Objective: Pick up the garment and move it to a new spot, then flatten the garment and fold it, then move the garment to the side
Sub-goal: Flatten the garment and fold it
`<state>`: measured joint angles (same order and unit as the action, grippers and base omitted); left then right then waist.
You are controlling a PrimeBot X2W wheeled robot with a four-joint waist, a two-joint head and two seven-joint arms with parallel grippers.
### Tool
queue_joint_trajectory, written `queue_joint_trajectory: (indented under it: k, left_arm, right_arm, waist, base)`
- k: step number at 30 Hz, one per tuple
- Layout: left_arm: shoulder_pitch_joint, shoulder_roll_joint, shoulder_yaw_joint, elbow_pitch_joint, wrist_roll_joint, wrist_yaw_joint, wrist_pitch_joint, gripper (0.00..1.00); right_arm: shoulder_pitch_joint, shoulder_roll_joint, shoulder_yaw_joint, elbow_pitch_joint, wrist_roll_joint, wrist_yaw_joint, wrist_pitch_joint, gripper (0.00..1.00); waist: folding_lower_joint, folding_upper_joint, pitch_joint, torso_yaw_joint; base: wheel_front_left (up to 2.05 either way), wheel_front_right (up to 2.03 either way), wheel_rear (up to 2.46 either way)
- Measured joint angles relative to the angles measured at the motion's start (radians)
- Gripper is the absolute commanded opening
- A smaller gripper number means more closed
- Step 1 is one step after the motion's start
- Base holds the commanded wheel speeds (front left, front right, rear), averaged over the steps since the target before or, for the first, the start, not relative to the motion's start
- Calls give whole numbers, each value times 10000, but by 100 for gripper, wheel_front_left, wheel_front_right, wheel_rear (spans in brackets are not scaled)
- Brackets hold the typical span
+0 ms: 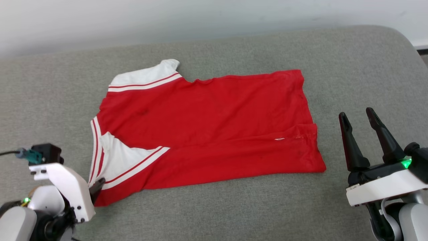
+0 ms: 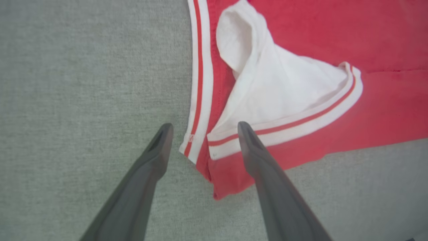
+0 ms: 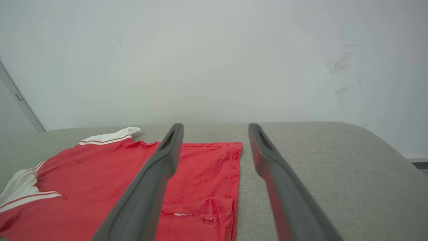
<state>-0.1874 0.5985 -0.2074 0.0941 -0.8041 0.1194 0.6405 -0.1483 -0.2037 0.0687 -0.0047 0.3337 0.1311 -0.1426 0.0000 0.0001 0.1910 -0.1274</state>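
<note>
A red T-shirt with white sleeves and red-and-white striped edges [image 1: 207, 113] lies spread out on a big grey cloth-covered cushion [image 1: 351, 67]. It lies sideways in the head view. Its long way runs from left to right. The neck end points to the robot's left and the bottom edge points to its right. The near sleeve is folded in on top of the red part, and the near side of the shirt is folded over too.

The left hand [image 2: 204, 125] is at the shirt's near left corner. Its two dark fingers are spread apart, one on each side of the striped corner, and they hold nothing.

The right hand [image 1: 356, 113] is off the shirt's bottom end, apart from it. Its fingers are spread too, and it holds nothing.
</note>
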Motion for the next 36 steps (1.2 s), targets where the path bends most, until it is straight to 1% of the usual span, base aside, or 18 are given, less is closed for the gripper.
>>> queue_joint_trajectory:
  k: [3, 8, 9, 10, 11, 12, 17, 20, 23, 25, 28, 31, 34, 36]
  left_arm:
    - [432, 12, 46, -290, -232, 276, 364, 100]
    - [587, -104, 161, -198, -516, 468, 518, 100]
    - [575, -153, 171, -121, -577, 464, 514, 85]
    - [558, -178, 180, -56, -637, 431, 514, 46]
    - [540, -207, 180, -10, -675, 385, 506, 19]
    - [527, -232, 190, 44, -727, 349, 483, 0]
    - [448, -458, 173, 286, -809, 27, 98, 0]
    - [437, -470, 188, 247, -598, -23, -370, 0]
    - [390, -433, 301, -86, -322, 50, -830, 0]
    - [325, -410, 341, -451, -159, 127, -1039, 0]
    - [221, -414, 278, -972, 46, 221, -1170, 0]
    - [78, -428, 176, -1429, 255, 288, -1258, 0]
    - [-140, -481, 10, -1793, 403, 320, -1264, 0]
    - [-287, -573, -134, -1927, 483, 347, -1262, 0]
  right_arm:
    - [61, 169, -77, -274, -48, 0, 46, 100]
    - [61, 328, -117, -443, -65, 0, 174, 100]
    - [61, 339, -140, -449, -63, 0, 201, 100]
    - [62, 341, -196, -447, -63, 0, 261, 100]
    - [68, 339, -247, -445, -52, 0, 293, 100]
    - [89, 336, -337, -445, -6, 0, 372, 100]
    - [271, 138, -928, -447, 247, 0, 786, 100]
    - [324, -46, -1241, -443, 422, 0, 1306, 100]
    - [383, -384, -1452, -205, 721, 0, 2376, 100]
    - [376, -593, -1492, 10, 984, 0, 3277, 100]
    - [359, -924, -1344, 430, 1365, 0, 4846, 100]
    - [155, -1143, -1120, 685, 1699, 0, 6134, 100]
    - [-208, -1158, -782, 863, 1962, 0, 7051, 100]
    - [-498, -1162, -535, 1041, 2077, 0, 7442, 100]
  waist:
    - [0, 0, 232, -118]
    - [0, 0, 563, -313]
    - [0, 0, 605, -351]
    - [0, 0, 636, -385]
    - [0, 0, 655, -412]
    - [-1, 0, 658, -427]
    - [0, -1, 539, -359]
    - [0, 0, 426, -251]
    - [0, 0, 337, -95]
    - [0, 0, 316, 29]
    - [0, 0, 348, 232]
    - [0, 0, 479, 408]
    - [0, 0, 677, 570]
    - [0, 0, 834, 675]
  base:
    - [0, 0, 0]
    - [0, 0, 0]
    - [0, 0, 0]
    - [0, 0, 0]
    - [0, 0, 0]
    - [0, 0, 0]
    - [0, 0, 0]
    - [0, 0, 0]
    - [0, 0, 0]
    - [0, 0, 0]
    - [0, 0, 0]
    - [0, 0, 0]
    - [0, 0, 0]
    - [0, 0, 0]
